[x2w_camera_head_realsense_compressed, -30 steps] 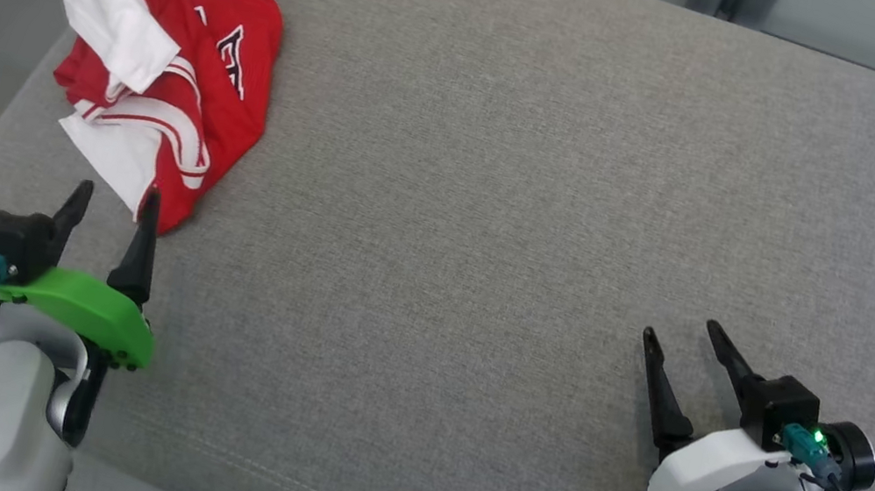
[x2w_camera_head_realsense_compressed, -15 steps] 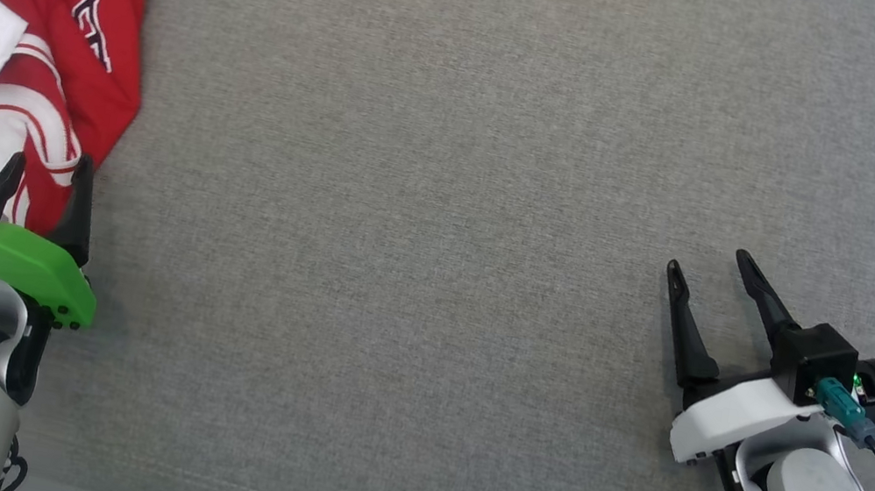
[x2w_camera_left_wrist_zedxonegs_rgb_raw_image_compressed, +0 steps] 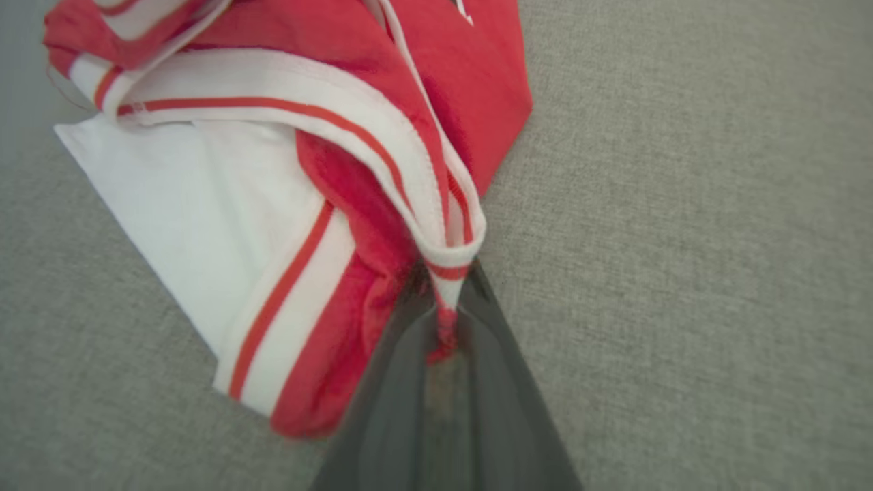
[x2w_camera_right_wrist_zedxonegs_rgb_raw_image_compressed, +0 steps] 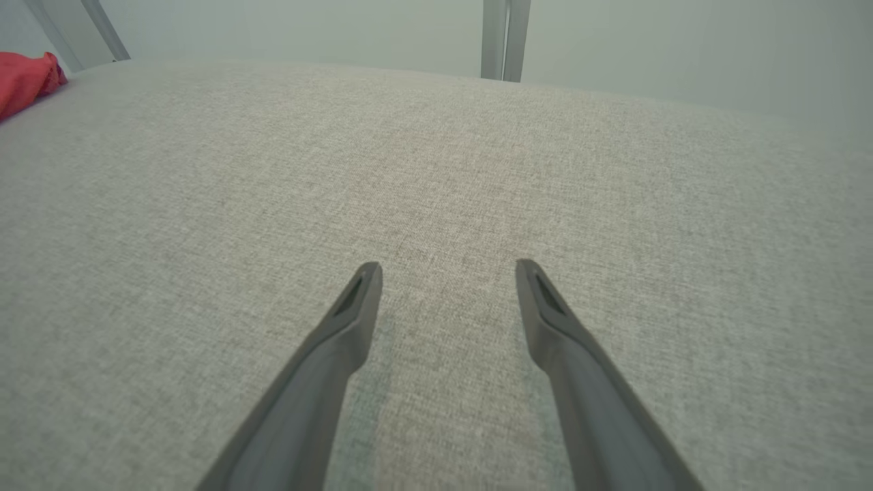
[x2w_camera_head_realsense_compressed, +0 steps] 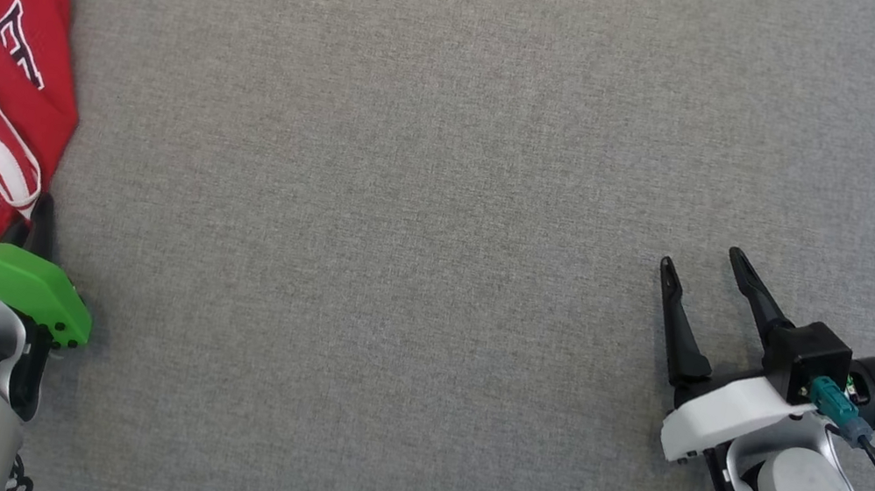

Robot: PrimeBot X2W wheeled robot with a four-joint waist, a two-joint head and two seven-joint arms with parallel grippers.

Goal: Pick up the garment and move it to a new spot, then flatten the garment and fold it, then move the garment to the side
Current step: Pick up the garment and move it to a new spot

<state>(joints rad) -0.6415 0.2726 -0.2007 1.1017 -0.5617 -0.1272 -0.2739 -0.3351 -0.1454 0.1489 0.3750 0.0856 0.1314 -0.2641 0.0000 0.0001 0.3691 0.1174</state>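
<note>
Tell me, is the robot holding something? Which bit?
The left gripper pinches the red-and-white garment by its bunched striped hem edge. The right gripper, fingers apart, holds nothing.

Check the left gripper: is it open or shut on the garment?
Shut on the garment: in the left wrist view the left gripper pinches its red-and-white hem, jaws nearly together.
</note>
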